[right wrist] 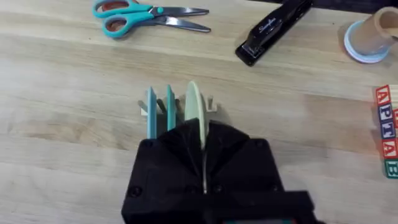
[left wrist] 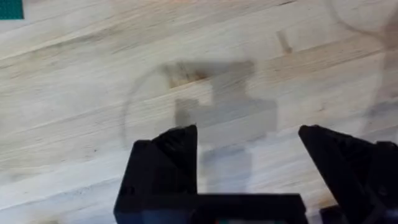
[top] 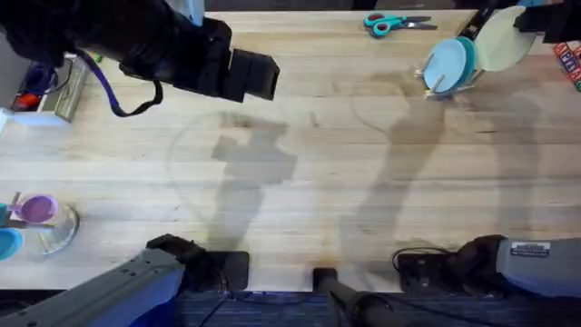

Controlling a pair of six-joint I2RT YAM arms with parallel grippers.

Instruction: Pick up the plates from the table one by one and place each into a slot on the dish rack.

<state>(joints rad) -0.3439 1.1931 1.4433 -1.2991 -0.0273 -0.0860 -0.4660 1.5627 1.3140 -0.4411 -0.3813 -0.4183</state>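
lab-like workbench; scissors [right wrist: 149,15], stapler [right wrist: 273,31], tape roll [right wrist: 373,37], robot arms

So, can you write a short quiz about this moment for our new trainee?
1. True or false: the left claw is open above bare table.
2. What is the right claw gripping? A) the scissors B) the cream plate C) the stapler
3. Fill in: counting the gripped one, ___ plates stand at the dish rack.

Key: 1 true; 2 B; 3 three.
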